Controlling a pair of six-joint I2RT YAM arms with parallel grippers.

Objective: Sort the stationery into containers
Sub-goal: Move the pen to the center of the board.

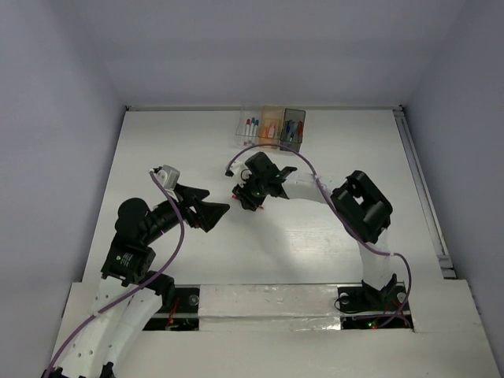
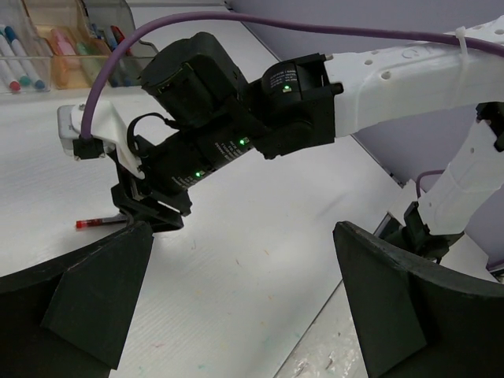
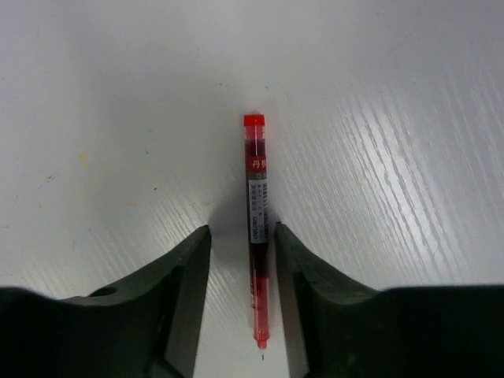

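Note:
A red pen (image 3: pixel 257 213) lies flat on the white table between the fingers of my right gripper (image 3: pixel 242 232). The jaws stand apart, the right finger close to the pen and a gap showing on the left. The left wrist view shows the same pen (image 2: pixel 94 224) poking out under the right gripper (image 2: pixel 150 209). My left gripper (image 2: pixel 242 228) is wide open with nothing in it, hovering left of the right one (image 1: pixel 250 197). At the table's far side stand the clear bin (image 1: pixel 242 118), orange bin (image 1: pixel 273 108) and dark bin (image 1: pixel 294 111), each holding pens and markers.
The right arm (image 1: pixel 362 206) reaches across the table's middle, with a purple cable (image 1: pixel 311 169) arching over it. The left arm (image 1: pixel 146 228) sits at the near left. Grey walls enclose the table on three sides.

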